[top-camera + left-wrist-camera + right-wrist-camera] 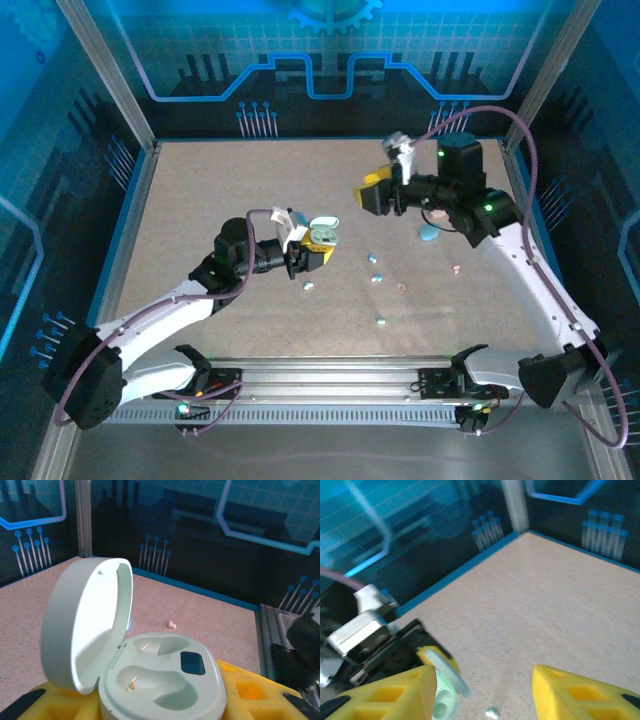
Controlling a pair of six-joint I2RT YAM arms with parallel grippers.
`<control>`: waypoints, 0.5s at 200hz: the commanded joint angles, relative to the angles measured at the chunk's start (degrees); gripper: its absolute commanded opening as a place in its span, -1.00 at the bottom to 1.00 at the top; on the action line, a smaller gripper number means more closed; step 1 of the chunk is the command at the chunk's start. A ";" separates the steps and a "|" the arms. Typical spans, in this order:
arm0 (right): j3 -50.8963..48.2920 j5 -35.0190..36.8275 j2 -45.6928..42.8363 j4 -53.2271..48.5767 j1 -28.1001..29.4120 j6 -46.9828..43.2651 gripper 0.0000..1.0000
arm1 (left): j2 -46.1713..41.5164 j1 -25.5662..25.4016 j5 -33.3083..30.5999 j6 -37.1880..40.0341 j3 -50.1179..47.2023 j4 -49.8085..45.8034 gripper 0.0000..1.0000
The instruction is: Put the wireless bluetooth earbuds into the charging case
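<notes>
The far and left parts of the speckled beige desk (200, 190) lie bare, free to pass. In the middle the left claw (316, 256) with the open white plastic charging case (322, 237) stands in the way. Right of it, tiny pale pebble-like earbuds (378, 277) lie scattered. The right claw (366, 197) and a round light-blue pod (430, 233) block the right side; between the claws is a free gap.

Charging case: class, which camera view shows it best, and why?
The left wrist view: the charging case sits close up, lid open, both wells bare, gripped by the left hand. The top external view shows it small at that hand's tip. The right wrist view catches a blurred edge.
</notes>
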 commanded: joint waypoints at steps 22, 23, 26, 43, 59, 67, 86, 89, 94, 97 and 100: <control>-9.68 10.30 -0.89 -11.54 -7.76 17.46 -0.06 | 4.44 2.63 -2.62 -8.98 -6.61 21.87 -0.37; -9.68 10.30 -0.89 -11.54 -7.76 17.46 -0.06 | 4.50 2.76 -2.70 -9.16 -6.75 22.14 -0.37; -10.61 10.19 -0.86 -11.69 -7.79 17.82 -0.07 | 4.82 2.93 -2.75 -9.63 -7.14 23.47 -0.37; -16.20 8.36 -0.62 -10.63 -7.41 21.07 -0.09 | 5.61 3.43 -3.32 -10.12 -8.90 27.60 -0.38; -20.54 6.88 1.14 -8.58 -5.73 24.00 -0.14 | 5.05 4.24 -4.38 -10.76 -9.87 28.41 -0.38; -21.87 7.33 2.44 -8.09 -4.21 25.05 -0.15 | 4.55 4.88 -4.83 -11.17 -10.33 28.58 -0.38; -23.42 10.69 5.99 -8.21 1.24 26.15 -0.16 | 2.42 6.52 -5.95 -11.58 -11.32 27.75 -0.38; -23.57 11.39 6.54 -8.43 2.09 26.38 -0.16 | 1.87 6.76 -5.95 -11.53 -11.41 27.33 -0.37; -23.84 12.86 7.32 -8.83 3.59 26.63 -0.16 | 0.93 7.10 -5.95 -11.40 -11.47 26.42 -0.38; -23.96 13.76 7.78 -9.02 4.47 26.70 -0.16 | 0.42 7.22 -5.95 -11.31 -11.47 25.90 -0.37; -24.12 14.55 8.22 -9.19 5.32 26.71 -0.16 | -0.10 7.41 -5.95 -11.17 -11.55 25.25 -0.37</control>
